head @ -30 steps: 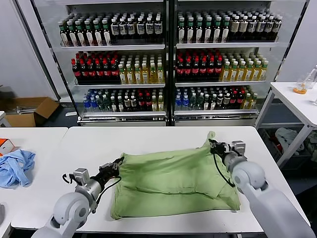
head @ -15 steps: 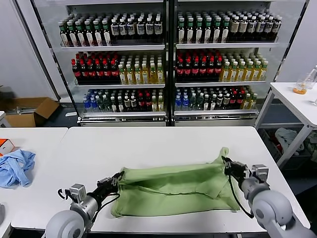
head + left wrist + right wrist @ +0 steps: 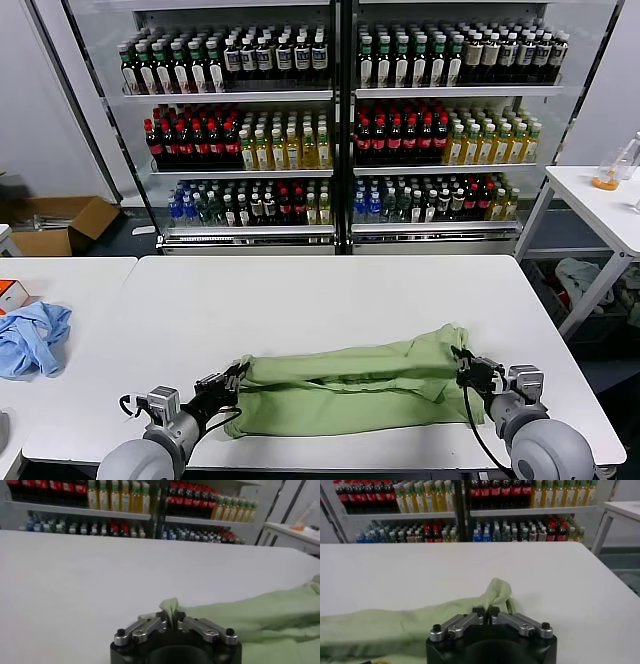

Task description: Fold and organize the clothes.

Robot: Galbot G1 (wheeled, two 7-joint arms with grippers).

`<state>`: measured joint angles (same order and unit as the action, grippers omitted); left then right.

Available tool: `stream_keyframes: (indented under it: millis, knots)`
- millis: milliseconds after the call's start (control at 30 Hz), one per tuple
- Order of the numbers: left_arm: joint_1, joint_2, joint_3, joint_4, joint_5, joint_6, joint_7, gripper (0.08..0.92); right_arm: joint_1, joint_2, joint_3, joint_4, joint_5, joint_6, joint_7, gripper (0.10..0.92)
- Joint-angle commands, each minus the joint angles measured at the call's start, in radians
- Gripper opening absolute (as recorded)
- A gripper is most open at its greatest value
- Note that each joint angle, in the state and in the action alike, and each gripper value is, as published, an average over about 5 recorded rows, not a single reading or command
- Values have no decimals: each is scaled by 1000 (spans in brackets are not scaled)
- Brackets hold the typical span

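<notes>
The left gripper (image 3: pixel 170 621) is pinched on a peak of the green polo shirt (image 3: pixel 350 385) at its left end. The right gripper (image 3: pixel 486 613) is clenched on the right-end corner. The shirt is stretched as a narrow folded band between them, near the white table's (image 3: pixel 300 295) front edge. If either pinch is loosened unevenly, the fold could be dragged askew or slumped open.
</notes>
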<state>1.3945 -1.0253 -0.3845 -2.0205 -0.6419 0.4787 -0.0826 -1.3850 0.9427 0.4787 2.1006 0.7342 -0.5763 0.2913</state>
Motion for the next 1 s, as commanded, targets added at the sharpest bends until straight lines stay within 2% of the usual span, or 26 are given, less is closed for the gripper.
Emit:
stream_keyframes:
  millis: [33, 167, 333, 600, 733, 867, 1000]
  knots:
    - [52, -51, 1, -58, 160, -44, -105, 228, -46, 9, -15, 42, -43, -3, 0, 282]
    - [104, -118, 5, -119, 208, -73, -187, 324, -60, 10, -14, 56, -40, -3, 2, 403]
    - [116, -212, 26, -86, 266, -79, -247, 488, -64, 10, -21, 58, -38, -3, 3, 542]
    - [96, -292, 53, 6, 326, -65, -263, 714, -52, 1, -32, 54, -28, -3, 2, 770]
    - [95, -302, 63, 24, 325, -57, -259, 804, -52, -6, -29, 56, -22, -3, 1, 817]
    - [96, -295, 63, 37, 309, -56, -251, 806, -53, -10, -26, 58, -17, -3, 2, 822]
    - [101, -289, 57, 37, 296, -56, -236, 714, -51, -13, -28, 64, -14, -3, 2, 823]
